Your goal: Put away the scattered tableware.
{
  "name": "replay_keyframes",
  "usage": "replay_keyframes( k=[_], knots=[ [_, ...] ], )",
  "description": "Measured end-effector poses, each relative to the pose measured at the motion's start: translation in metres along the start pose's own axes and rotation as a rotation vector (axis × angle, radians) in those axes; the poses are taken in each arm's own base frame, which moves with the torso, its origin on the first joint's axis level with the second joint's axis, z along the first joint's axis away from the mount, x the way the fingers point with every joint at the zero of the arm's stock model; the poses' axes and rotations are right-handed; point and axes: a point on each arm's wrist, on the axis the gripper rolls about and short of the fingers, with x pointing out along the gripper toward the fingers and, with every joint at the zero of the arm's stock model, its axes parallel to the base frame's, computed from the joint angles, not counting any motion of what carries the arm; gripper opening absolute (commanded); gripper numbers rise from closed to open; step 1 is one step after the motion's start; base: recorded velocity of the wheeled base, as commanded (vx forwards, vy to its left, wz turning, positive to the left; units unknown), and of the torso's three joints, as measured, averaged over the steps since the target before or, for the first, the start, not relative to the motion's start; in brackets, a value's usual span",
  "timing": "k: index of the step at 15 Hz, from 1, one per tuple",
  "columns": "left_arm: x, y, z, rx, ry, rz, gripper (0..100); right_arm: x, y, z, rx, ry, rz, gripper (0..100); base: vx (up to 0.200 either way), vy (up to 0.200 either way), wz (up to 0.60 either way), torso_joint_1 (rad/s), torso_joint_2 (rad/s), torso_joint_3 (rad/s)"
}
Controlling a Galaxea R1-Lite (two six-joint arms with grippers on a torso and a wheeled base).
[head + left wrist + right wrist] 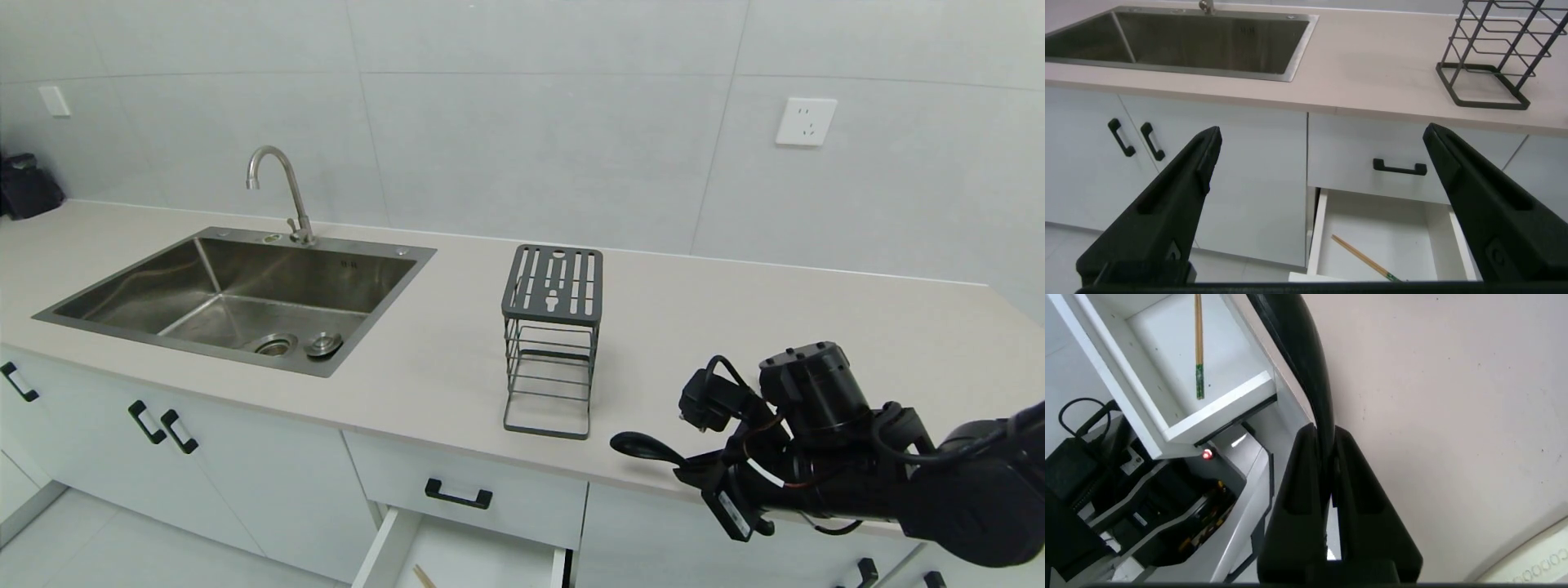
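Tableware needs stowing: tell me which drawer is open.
The lower drawer, pulled out beneath the shut upper drawer with the black handle; a chopstick lies inside it.

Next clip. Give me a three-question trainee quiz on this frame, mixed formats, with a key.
1. True or false: the drawer is shut.
2. What does the right gripper hold? A) black spoon B) fork C) cup
3. Fill in: the left gripper has its fingers ____.
Key: 1 false, it stands open with a chopstick inside; 2 A; 3 open.
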Motion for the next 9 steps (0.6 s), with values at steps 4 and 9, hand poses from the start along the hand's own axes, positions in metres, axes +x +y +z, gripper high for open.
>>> replay_keyframes(
  k=[4, 9],
  knots=[
    [0.0, 0.0, 0.0, 0.0, 0.0, 0.0, 100, 0.001, 0.008, 0.008, -0.031, -0.035, 0.015, 0, 0.0, 0.0, 0.0, 0.0, 0.0, 0.0],
    [0.0, 0.0, 0.0, 0.0, 0.0, 0.0, 100, 0.002, 0.028, 0.025, -0.097, -0.088, 0.061, 0, 0.0, 0.0, 0.0, 0.0, 0.0, 0.0]
  ],
)
